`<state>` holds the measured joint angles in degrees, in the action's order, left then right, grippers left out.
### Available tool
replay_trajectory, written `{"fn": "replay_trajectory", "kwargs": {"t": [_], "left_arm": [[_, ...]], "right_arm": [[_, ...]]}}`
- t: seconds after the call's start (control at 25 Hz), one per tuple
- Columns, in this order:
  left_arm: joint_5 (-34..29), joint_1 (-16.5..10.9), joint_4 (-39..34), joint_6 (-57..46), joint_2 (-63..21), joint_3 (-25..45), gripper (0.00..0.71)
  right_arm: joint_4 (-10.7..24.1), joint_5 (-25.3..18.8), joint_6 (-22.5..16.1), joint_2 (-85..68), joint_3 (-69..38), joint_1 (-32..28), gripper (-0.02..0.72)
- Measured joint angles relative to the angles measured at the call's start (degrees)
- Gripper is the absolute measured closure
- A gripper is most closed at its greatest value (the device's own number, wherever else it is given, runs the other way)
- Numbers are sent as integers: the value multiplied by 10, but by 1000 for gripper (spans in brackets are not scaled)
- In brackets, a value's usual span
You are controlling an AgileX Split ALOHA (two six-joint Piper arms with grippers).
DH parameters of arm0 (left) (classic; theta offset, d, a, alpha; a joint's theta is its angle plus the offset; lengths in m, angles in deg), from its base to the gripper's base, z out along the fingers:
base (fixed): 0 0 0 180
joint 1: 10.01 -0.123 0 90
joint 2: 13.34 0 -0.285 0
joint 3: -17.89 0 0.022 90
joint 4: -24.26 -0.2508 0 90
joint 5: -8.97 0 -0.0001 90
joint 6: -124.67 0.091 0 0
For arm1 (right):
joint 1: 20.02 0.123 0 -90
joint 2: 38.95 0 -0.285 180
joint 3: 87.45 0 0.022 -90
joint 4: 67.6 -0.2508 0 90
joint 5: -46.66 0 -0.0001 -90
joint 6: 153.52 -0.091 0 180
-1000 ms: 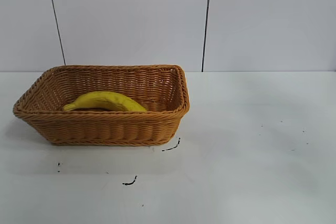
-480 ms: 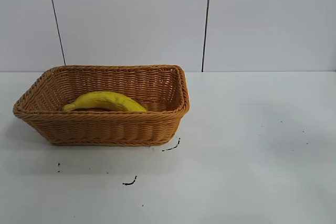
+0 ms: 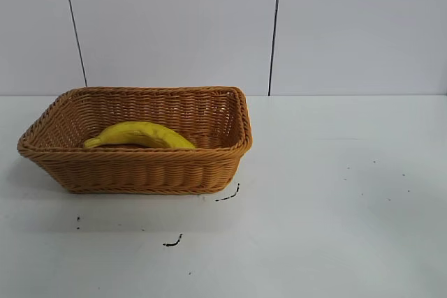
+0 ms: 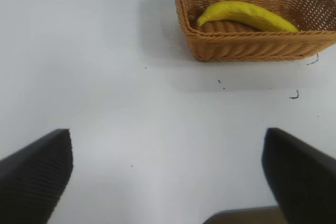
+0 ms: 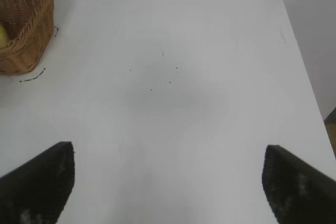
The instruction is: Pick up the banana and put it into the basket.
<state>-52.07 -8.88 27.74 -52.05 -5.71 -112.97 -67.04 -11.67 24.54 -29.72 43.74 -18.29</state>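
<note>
The yellow banana [image 3: 140, 135] lies inside the tan wicker basket [image 3: 140, 172] at the left of the table. It also shows in the left wrist view [image 4: 247, 15], inside the basket [image 4: 247, 48]. A corner of the basket [image 5: 23, 51] shows in the right wrist view with a sliver of the banana [image 5: 3, 36]. My left gripper [image 4: 167, 174] is open and empty over bare table, well away from the basket. My right gripper [image 5: 169, 182] is open and empty over the table's right part. Neither arm shows in the exterior view.
The white table [image 3: 335, 207] has small black marks [image 3: 172, 242] in front of the basket. A white panelled wall stands behind. The table's right edge [image 5: 304, 77] shows in the right wrist view.
</note>
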Motion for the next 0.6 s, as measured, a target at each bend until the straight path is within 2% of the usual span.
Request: {"fn": "replay_trajectory", "kwargs": {"t": [0.6], "left_arm": [[0,0,0,0,0,0,15]], "right_arm": [[0,0,0,-17,0,0,8]]}}
